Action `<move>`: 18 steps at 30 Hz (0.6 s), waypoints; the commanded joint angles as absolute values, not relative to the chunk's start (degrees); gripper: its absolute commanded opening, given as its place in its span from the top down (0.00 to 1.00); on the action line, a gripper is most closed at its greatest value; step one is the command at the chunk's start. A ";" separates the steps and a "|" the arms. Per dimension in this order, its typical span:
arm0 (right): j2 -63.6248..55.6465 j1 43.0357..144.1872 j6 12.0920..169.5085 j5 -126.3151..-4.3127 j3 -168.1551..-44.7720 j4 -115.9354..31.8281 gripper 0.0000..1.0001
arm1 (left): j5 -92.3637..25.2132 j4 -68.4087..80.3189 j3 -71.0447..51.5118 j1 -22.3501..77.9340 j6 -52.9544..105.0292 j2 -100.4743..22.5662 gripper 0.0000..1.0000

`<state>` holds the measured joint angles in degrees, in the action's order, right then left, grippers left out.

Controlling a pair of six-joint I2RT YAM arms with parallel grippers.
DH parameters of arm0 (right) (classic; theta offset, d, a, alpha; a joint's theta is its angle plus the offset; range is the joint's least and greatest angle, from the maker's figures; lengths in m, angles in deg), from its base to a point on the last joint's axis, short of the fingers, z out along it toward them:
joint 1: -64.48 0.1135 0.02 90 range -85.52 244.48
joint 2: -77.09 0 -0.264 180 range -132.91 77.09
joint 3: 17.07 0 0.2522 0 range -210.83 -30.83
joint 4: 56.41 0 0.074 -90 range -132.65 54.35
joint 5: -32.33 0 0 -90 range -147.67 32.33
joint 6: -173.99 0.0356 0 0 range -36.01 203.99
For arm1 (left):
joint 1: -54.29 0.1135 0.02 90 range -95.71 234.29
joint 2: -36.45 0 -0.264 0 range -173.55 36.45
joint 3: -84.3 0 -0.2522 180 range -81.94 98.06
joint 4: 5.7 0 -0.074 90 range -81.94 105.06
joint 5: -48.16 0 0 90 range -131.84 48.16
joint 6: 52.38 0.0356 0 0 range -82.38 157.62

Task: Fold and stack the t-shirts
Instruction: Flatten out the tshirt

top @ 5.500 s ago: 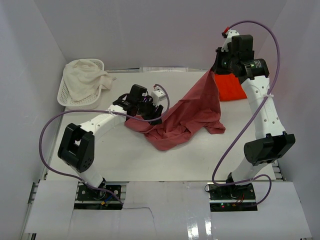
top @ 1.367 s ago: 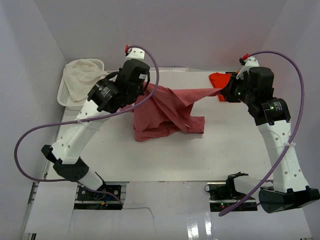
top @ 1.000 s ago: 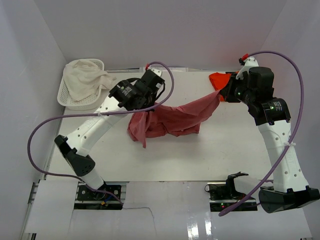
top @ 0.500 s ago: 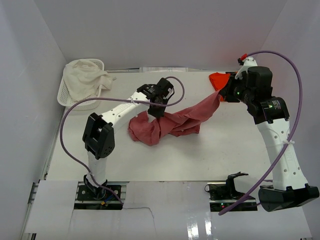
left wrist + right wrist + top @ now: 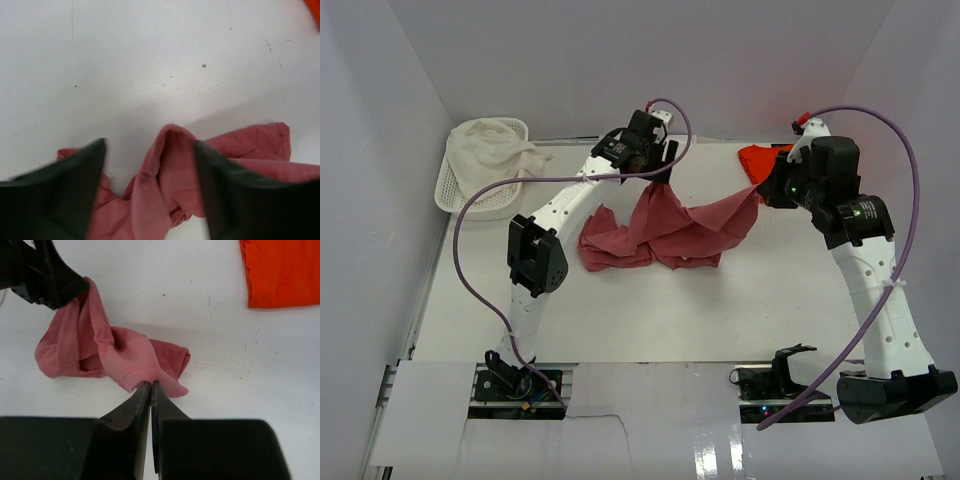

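We see the rose shirt (image 5: 670, 228) bunched mid-table, not flat, with two corners pulled up. The right gripper (image 5: 151, 384) has its fingers pressed together, pinching a fold of the rose shirt at the shirt's 3 o'clock end, and the cloth stretches up to it off the table (image 5: 620, 310). The left gripper (image 5: 150, 145) sits above the shirt's 12 o'clock edge with its fingers spread. A ridge of rose cloth rises into the gap between them, but we cannot tell if it touches either finger. From the right wrist view the cloth runs right up against the left gripper's dark body.

The orange shirt (image 5: 758, 158) lies flat at 2 o'clock from the rose shirt, near the back edge, just behind the right gripper and apart from the rose cloth.

The basket (image 5: 448, 192) is at 10 o'clock, in the far left corner, with a white cloth (image 5: 490, 155) heaped in it.
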<state>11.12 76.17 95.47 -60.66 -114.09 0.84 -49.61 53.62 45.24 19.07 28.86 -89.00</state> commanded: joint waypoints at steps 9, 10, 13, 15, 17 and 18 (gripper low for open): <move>12.84 76.09 94.62 -60.84 -112.66 -1.43 0.92 | -58.97 46.13 26.72 18.70 26.19 -72.47 0.02; 12.84 76.00 94.45 -60.84 -112.57 -1.43 0.92 | -59.06 45.25 24.70 18.70 26.37 -69.49 0.02; 13.02 76.09 94.44 -60.75 -111.95 -1.60 0.92 | -56.79 44.27 17.13 18.00 26.98 -59.37 0.02; 13.20 76.09 94.53 -61.27 -111.60 -2.13 0.92 | -55.64 44.18 10.66 17.03 27.42 -53.06 0.02; 13.28 76.09 94.62 -61.63 -110.81 -2.39 0.92 | -53.01 44.18 5.80 15.89 28.74 -48.56 0.02; 13.37 76.09 94.71 -61.72 -110.46 -2.57 0.92 | -51.43 43.57 0.38 15.54 29.70 -43.49 0.02</move>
